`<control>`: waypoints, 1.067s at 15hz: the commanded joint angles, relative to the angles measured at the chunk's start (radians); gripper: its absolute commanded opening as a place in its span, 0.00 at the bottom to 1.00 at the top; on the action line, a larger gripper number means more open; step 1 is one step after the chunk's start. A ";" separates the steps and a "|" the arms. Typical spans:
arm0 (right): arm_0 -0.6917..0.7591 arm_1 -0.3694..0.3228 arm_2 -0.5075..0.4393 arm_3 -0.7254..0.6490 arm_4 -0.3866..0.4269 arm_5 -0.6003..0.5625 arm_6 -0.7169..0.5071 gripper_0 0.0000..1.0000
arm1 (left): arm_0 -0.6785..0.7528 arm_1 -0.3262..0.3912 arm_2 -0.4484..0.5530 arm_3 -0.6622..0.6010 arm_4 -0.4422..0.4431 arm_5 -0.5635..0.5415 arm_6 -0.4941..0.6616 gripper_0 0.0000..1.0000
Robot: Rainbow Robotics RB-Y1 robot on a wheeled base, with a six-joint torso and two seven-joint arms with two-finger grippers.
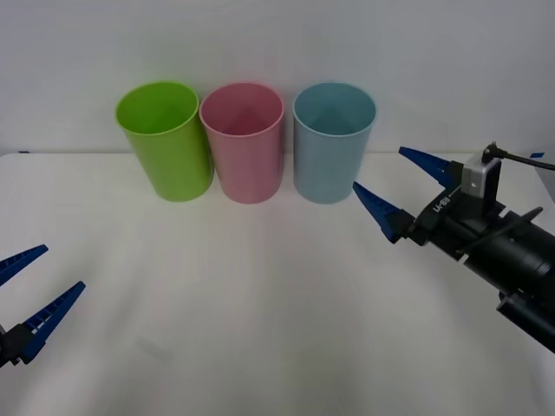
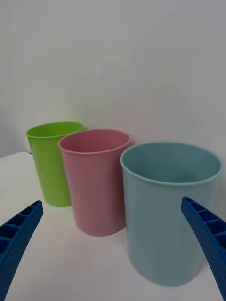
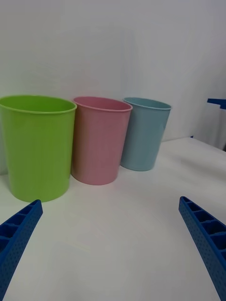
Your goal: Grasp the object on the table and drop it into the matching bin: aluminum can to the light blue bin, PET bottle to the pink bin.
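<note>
No can lies on the bare stretch of the table (image 1: 260, 303), and neither pair of fingers holds one; whether it sits inside the light blue bin (image 1: 333, 143) cannot be told, since the bin's floor is hidden behind its rim. The right gripper (image 1: 401, 180) hangs just beside that bin, its blue fingers spread wide with nothing between them; both fingertips stand clear of the bin's wall. In the right wrist view the light blue bin (image 2: 169, 211) fills the gap between those fingers, with the pink bin (image 2: 96, 181) and the lime green bin (image 2: 52, 162) beyond.

The left gripper (image 1: 30, 290) waits well apart, high over the table, fingers also spread and empty.

Judging from the open, empty fingers beside the matching bin, the drop looks done. The next move likely calls for drawing the right arm clear without nudging the bin's wall.
</note>
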 commanded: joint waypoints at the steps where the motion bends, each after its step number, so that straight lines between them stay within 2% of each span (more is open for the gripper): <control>1: 0.086 -0.002 -0.058 -0.003 -0.063 -0.090 0.150 1.00 | 0.000 0.000 0.000 0.000 0.000 0.000 0.000 1.00; 8: 0.290 -0.002 -0.187 -0.003 -0.159 -0.249 0.352 1.00 | 0.000 0.000 0.000 0.000 0.000 0.000 0.000 1.00; 12: 0.397 -0.002 -0.253 -0.003 -0.205 -0.291 0.375 1.00 | 0.000 0.000 0.000 0.000 0.000 0.000 0.000 1.00; 16: 0.430 -0.002 -0.282 0.054 -0.234 -0.311 0.404 1.00 | 0.000 0.000 0.000 0.000 0.000 0.000 0.000 1.00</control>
